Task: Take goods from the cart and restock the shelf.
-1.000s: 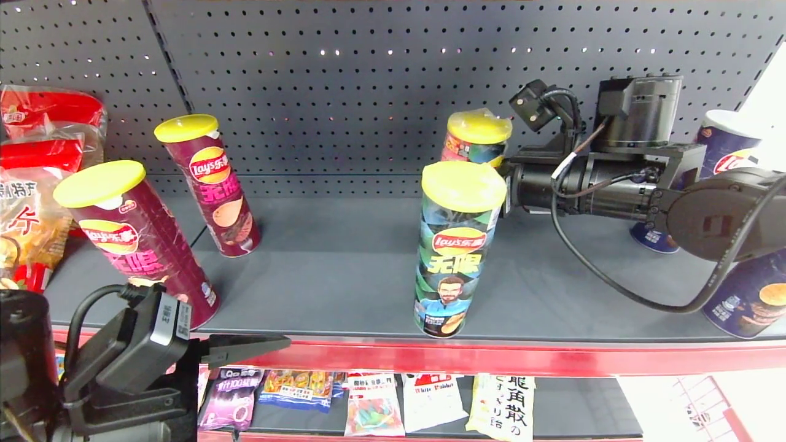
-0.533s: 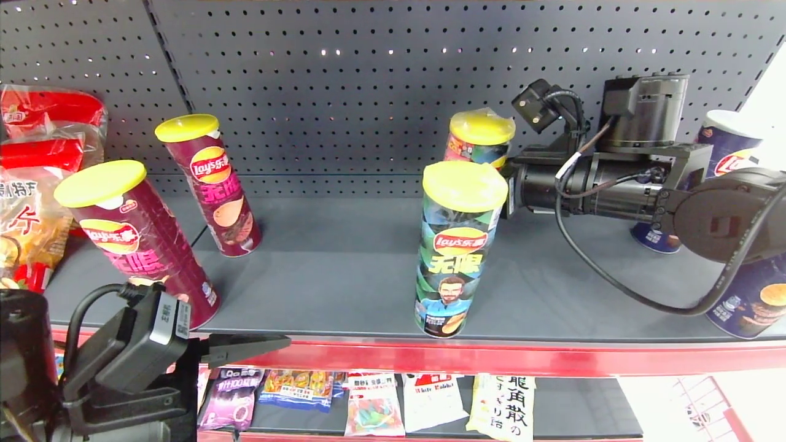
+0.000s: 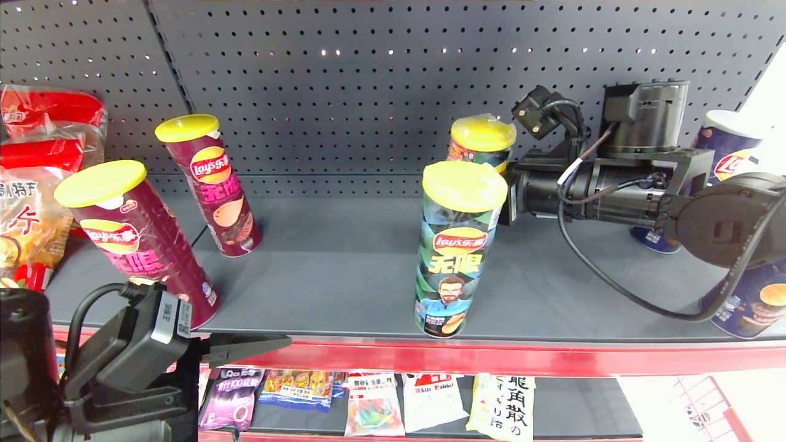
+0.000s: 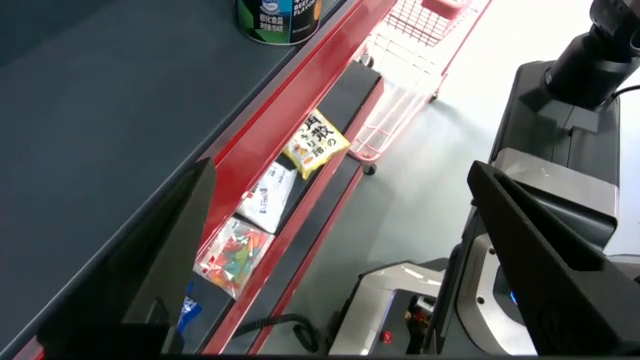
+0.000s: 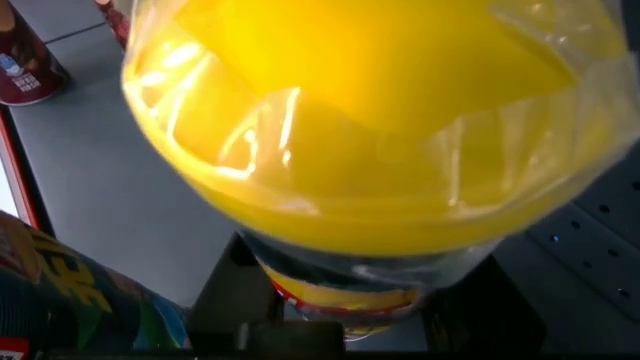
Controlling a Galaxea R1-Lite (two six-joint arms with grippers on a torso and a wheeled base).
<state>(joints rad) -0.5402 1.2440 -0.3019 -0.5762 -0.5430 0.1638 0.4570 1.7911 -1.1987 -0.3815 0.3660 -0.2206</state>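
A chip can with a yellow lid stands at the back of the grey shelf, tilted a little, with my right gripper opening around its body below the lid. In front of it stands a green chip can, upright near the shelf's red front edge, hiding the right gripper's fingers in the head view. My left gripper hangs low in front of the shelf edge at the left, open, with nothing between its fingers.
Two maroon cans lean at the left beside red snack bags. Blue cans stand at the right, behind my right arm. Snack packets lie on the lower shelf. A red wire cart stands on the floor.
My right arm has shifted slightly to the right and down, carrying the held can with it. The left arm and the other cans have not moved.
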